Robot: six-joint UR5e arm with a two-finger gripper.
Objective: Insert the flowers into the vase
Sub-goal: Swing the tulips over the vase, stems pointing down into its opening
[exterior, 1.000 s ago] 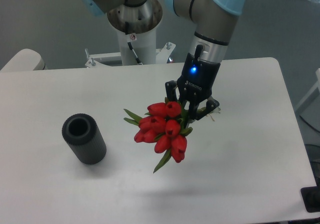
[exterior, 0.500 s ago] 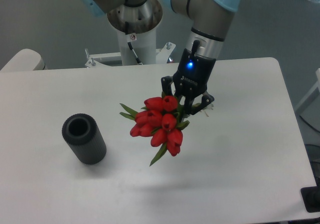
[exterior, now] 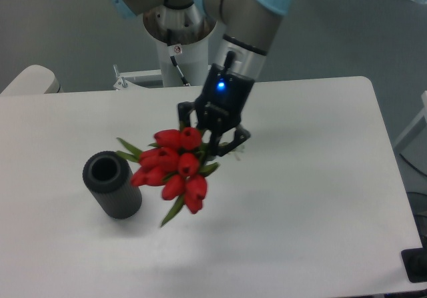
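Observation:
The flowers (exterior: 172, 168), a bunch of red tulip buds with green leaves, hang in the air above the table, tilted down toward the front left. My gripper (exterior: 211, 140) is shut on their stems just behind the buds, with its blue light lit. The vase (exterior: 111, 184), a dark ribbed cylinder with a round open mouth, stands on the white table at the left. The leftmost buds and a leaf tip sit just right of the vase's rim, apart from it as far as I can tell. The stem ends poke out just to the right of the fingers.
The white table (exterior: 313, 198) spreads to the right and front, its edges at the right and near side. The arm's base column (exterior: 179, 51) rises behind the table's back edge. A pale rounded object (exterior: 30, 81) pokes in at the far left.
The gripper has carried the flowers leftward across the table, from about the middle toward the vase. The vase has not moved.

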